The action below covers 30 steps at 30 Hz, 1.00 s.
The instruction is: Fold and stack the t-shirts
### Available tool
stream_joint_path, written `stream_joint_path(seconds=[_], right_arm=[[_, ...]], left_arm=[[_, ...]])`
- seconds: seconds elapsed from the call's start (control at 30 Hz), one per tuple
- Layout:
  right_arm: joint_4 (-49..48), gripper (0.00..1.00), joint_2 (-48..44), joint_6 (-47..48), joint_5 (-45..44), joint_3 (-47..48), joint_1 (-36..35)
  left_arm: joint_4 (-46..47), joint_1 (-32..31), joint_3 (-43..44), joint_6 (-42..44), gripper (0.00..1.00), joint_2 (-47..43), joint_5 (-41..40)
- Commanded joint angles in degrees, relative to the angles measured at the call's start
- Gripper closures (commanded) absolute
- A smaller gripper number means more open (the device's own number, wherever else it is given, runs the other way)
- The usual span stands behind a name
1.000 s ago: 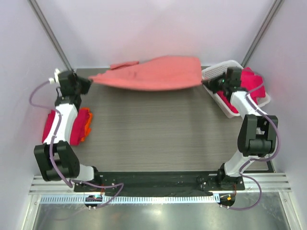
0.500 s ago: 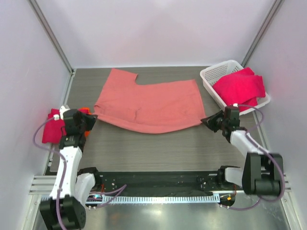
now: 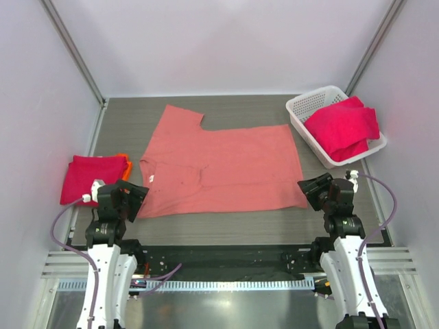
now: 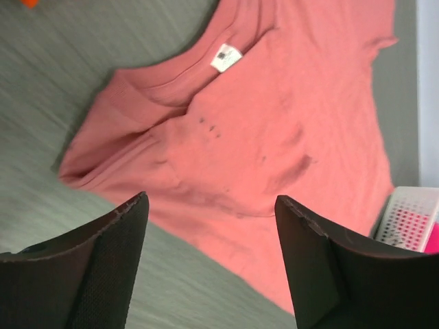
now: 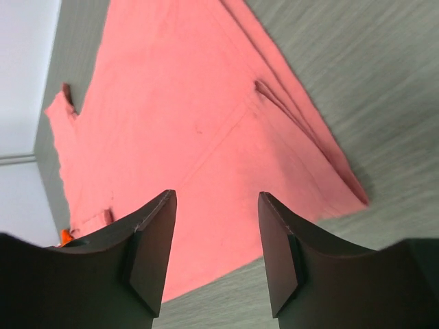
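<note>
The salmon-pink t-shirt [image 3: 226,161] lies spread out in the middle of the table [image 3: 226,223], front face down or up I cannot tell. Its neck points to the left side and its straight hem runs down the right side. It is soft, thin cloth, mostly flat, with shallow creases across the chest and a few small dark specks near the middle. One short sleeve sticks out at the far left corner. The right edge shows a doubled-over fold towards the near corner. A small white label [image 4: 226,57] sits inside the ribbed neckband.

The left gripper [image 3: 132,195] hovers just off the near left corner of the cloth, by the neck. Its two dark, wedge-shaped fingers [image 4: 103,260] stand wide apart with nothing between them. The right gripper [image 3: 314,190] hovers at the near right corner, by the hem, with its fingers [image 5: 147,247] also spread and empty.

A crimson-red t-shirt [image 3: 90,177] lies folded into a neat rectangle at the left edge of the table, well apart from the pink one. A sliver of something orange [image 3: 123,159] shows at its far right corner. Another crimson-red t-shirt [image 3: 343,127] is bunched loosely in a white plastic mesh basket [image 3: 306,104] at the far right, spilling over its right rim.

The table is dark grey with a fine streaked grain. Pale walls close it in on three sides.
</note>
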State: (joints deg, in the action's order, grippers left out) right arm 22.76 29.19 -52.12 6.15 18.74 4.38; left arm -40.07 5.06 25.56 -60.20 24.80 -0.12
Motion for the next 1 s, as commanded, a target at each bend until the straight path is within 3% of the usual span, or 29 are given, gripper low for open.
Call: stream_joint_path(seconds=[0.0, 0.17, 0.23, 0.33, 0.5, 0.53, 0.67, 0.83, 0.87, 0.9, 0.97], right_arm=[[6.14, 0.43, -1.15, 1.93, -4.30, 4.88, 0.28], [4.75, 0.44, 3.93, 9.46, -4.23, 13.31, 0.28], [1.77, 0.46, 9.64, 12.81, -1.69, 15.96, 0.28], [-1.75, 0.48, 20.97, 17.92, 5.79, 22.63, -0.16], [-5.70, 0.50, 34.78, 23.01, 0.73, 33.45, -4.38], [-6.15, 0.50, 38.54, 23.64, -1.12, 34.68, -7.69], [-5.80, 0.50, 50.47, 28.21, -8.94, 45.38, -12.98], [-4.75, 0.47, 64.57, 30.41, -14.67, 56.21, -15.28], [-4.75, 0.45, 66.68, 30.93, -15.90, 59.71, -15.54], [-4.49, 0.36, 70.96, 31.20, -16.43, 61.57, -15.54], [-4.22, 0.34, 74.42, 31.46, -17.05, 66.31, -15.54]], left_arm=[[-5.62, -0.58, 5.88, -1.68, 0.23, 1.04, -3.92], [-4.76, -0.49, 13.71, 2.62, 0.18, 2.97, -4.99], [-1.60, -0.58, 17.22, 6.58, 0.12, 5.51, -3.93], [4.73, -0.49, 20.39, 11.32, 0.11, 13.94, 2.47], [17.71, -0.67, 26.02, 13.18, 0.06, 31.84, 9.25], [19.23, -0.93, 26.99, 13.36, 0.02, 34.24, 9.00], [25.04, -2.16, 33.57, 13.97, 0.01, 47.86, 5.49], [26.54, -3.74, 49.01, 14.67, 0.04, 66.40, 4.60], [26.71, -4.18, 51.49, 15.46, 0.04, 72.26, 5.04], [26.63, -4.44, 54.30, 16.43, 0.04, 76.06, 5.91], [24.62, -4.53, 64.23, 19.50, 0.00, 85.53, 6.80]])
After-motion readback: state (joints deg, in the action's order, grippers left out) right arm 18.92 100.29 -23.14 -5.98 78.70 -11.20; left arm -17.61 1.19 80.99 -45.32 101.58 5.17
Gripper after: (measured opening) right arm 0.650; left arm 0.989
